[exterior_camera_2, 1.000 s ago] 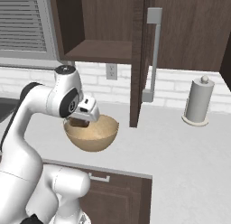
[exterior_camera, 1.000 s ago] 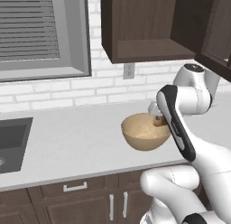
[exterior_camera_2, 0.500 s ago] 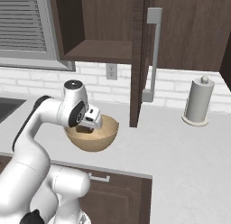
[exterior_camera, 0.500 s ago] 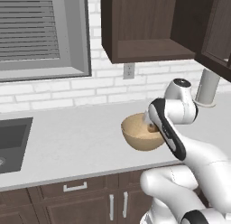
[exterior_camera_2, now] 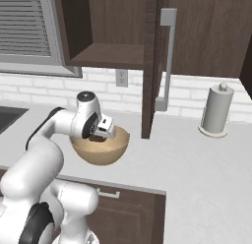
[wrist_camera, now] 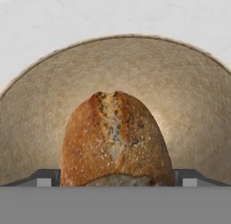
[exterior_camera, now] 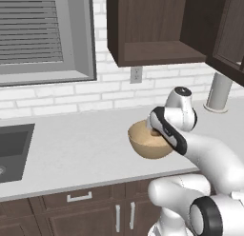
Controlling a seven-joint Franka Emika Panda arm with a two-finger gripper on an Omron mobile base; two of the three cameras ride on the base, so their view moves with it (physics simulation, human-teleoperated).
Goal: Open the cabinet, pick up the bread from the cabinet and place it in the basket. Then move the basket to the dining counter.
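The tan basket (exterior_camera: 144,147) (exterior_camera_2: 101,153) stands on the light grey worktop below the cabinet (exterior_camera: 152,37) (exterior_camera_2: 106,46), whose door (exterior_camera_2: 150,66) hangs open. Inside the basket (wrist_camera: 113,69) I hold the golden-brown bread (wrist_camera: 115,137), crust split along its top. My gripper (exterior_camera: 155,131) (exterior_camera_2: 101,135) (wrist_camera: 116,179) reaches down into the basket and is closed on the bread, one finger on each side of it. In both base views my hand hides part of the bread. The dining counter is out of view.
A paper towel roll (exterior_camera_2: 215,110) (exterior_camera: 218,90) stands at the back right of the worktop. A dark sink (exterior_camera: 12,149) lies at the far left under the window (exterior_camera: 43,35). The open door's edge and bar handle (exterior_camera_2: 167,56) hang just right of the basket.
My arm has folded down and the hand has sunk from the basket's rim into the bowl. The basket has stayed put and the jaws have stayed closed on the bread.
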